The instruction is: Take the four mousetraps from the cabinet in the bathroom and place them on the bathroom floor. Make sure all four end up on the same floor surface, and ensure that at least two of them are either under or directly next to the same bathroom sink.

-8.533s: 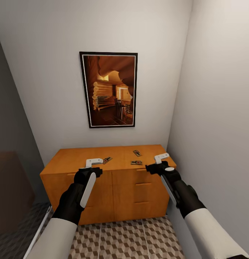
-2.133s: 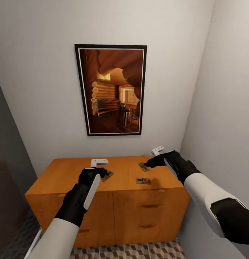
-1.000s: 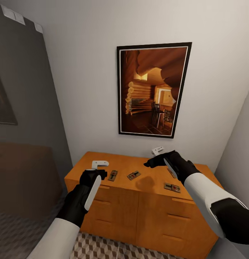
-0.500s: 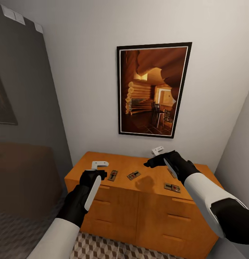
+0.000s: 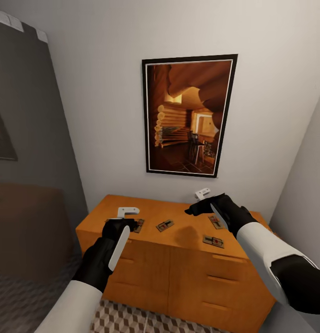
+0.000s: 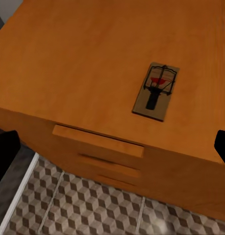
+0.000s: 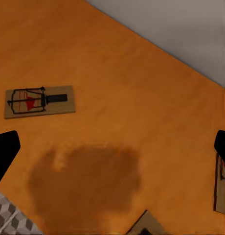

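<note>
Mousetraps, flat rectangular wooden boards with dark wire and a red spot, lie on the smooth orange-brown cabinet [image 5: 178,231] at lower centre: one [image 5: 139,225] beside the left gripper [image 5: 125,212], one [image 5: 165,225] mid-top, one [image 5: 213,241] lower right. Both the left gripper and the right gripper [image 5: 202,193] hover with fingers spread, empty. Cube-patterned tile floor [image 5: 132,321] at bottom. Framed picture [image 5: 187,115] on the far wall

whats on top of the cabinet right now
Four mousetraps lie flat on the cabinet: one partly hidden behind the left gripper, another partly behind the right forearm. Drawer contents are hidden.
</note>
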Motion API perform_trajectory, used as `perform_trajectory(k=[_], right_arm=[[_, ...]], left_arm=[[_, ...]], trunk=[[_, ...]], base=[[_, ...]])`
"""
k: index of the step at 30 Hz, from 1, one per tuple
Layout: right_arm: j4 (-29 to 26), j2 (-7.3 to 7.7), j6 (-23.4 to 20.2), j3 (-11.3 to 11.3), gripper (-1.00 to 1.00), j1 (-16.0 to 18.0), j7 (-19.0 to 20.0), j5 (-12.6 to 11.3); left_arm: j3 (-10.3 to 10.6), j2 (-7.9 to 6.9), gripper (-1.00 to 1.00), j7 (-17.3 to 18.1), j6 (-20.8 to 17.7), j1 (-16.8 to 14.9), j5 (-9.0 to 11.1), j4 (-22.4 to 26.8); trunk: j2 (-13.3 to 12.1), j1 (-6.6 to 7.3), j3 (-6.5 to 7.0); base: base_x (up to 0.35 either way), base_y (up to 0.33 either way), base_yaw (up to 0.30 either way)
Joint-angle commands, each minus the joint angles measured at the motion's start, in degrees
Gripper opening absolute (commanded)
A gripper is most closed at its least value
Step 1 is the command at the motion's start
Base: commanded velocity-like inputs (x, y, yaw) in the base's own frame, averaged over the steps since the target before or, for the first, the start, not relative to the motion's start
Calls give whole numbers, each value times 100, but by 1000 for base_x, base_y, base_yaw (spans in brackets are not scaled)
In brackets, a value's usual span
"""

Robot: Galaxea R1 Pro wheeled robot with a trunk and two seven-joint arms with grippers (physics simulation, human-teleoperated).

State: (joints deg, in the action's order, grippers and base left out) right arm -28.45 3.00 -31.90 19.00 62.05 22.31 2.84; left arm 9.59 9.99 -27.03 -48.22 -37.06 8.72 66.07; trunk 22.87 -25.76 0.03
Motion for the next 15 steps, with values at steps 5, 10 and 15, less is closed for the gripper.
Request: perform_trajectory(k=[5,10,15], right_arm=[[-12,8,-18,20,100,0,28,32],[-12,8,-18,17,100,0,28,28],[-12,9,-18,17,100,0,28,31]], left_arm=[[7,0,100,-57,-12,-3,62,3],[7,0,100,-57,-12,-3,64,3],[7,0,100,-57,-12,-3,68,3]], trunk=[[5,-2,-3],[5,-2,-3],[5,-2,-3]], base=[[0,-233,0],[0,-60,0],[0,-15,0]])
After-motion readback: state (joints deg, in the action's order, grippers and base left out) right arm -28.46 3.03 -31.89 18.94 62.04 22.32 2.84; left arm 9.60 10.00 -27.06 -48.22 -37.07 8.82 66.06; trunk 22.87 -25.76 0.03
